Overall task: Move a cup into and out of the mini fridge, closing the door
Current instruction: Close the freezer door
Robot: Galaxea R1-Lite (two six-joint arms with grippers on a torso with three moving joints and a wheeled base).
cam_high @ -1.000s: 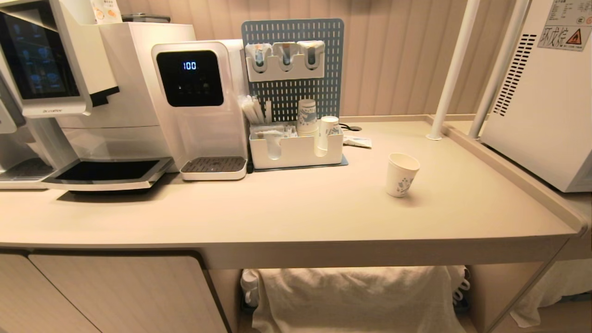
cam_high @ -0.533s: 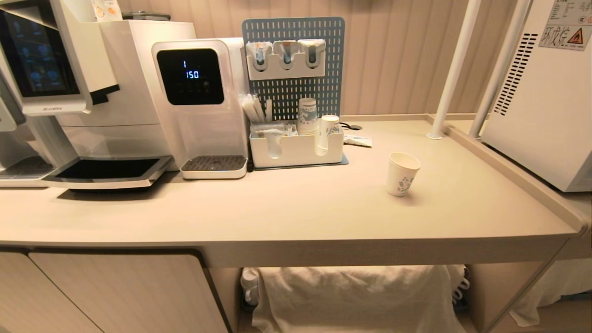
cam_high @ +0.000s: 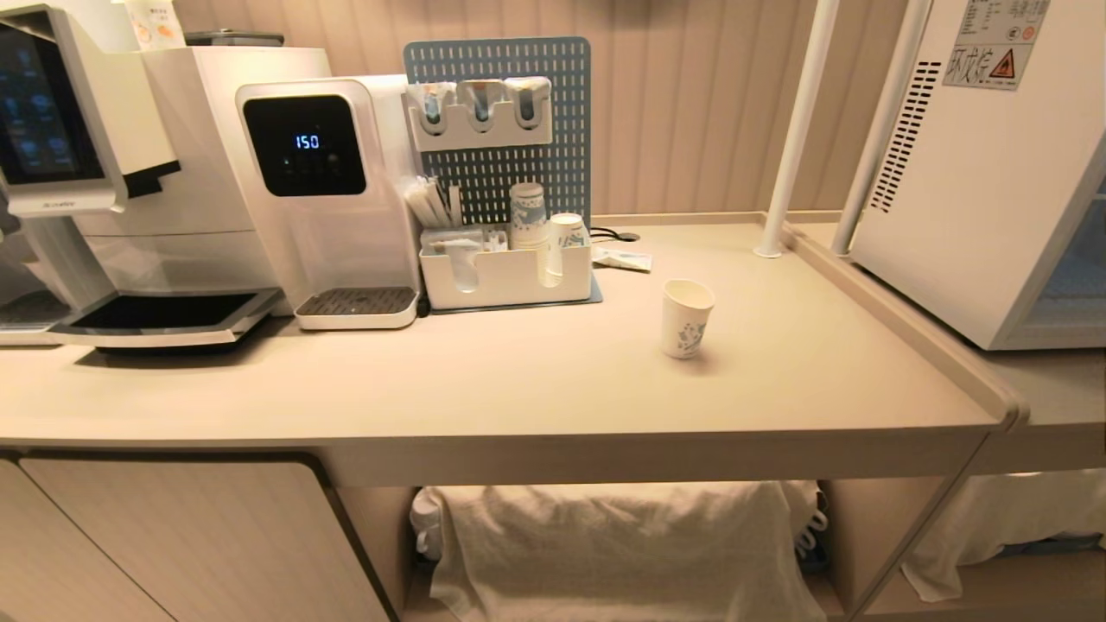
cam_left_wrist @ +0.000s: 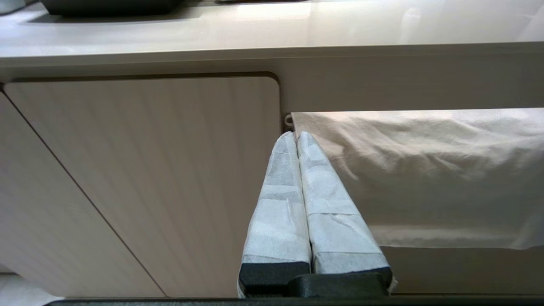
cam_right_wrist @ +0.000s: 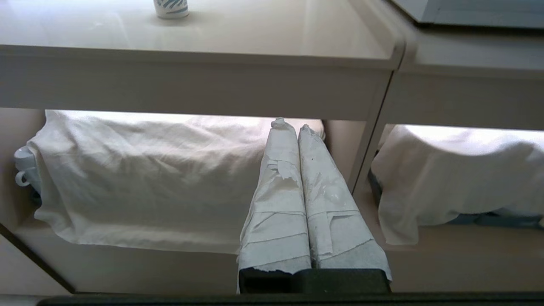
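From the head view, a small white paper cup with a blue pattern [cam_high: 687, 318] stands upright on the long pale counter [cam_high: 536, 380], out in the open and right of the middle. At the far right sits the white boxy mini fridge [cam_high: 968, 164], with a yellow warning sticker [cam_high: 994, 43] high on its side; only a thin strip of its front shows at the right edge, too little to tell how the door stands. To the left, at the far side of the counter, are a white water machine with a black screen [cam_high: 324, 190], a bigger white coffee machine [cam_high: 112, 173], and a white tray with stacked cups [cam_high: 510, 268] in front of a blue board full of holes [cam_high: 501, 130]. Neither arm shows here. In the left wrist view, the left gripper [cam_left_wrist: 296, 136], wrapped in white tape, is low below the counter with its two fingers pressed together and holding nothing, in front of a pale wooden cupboard door [cam_left_wrist: 140, 170] and a white cloth [cam_left_wrist: 425, 170]. In the right wrist view, the right gripper [cam_right_wrist: 289, 125], also white-wrapped, has its fingers together and empty, low before the cloth, with the cup's bottom far up on the counter.
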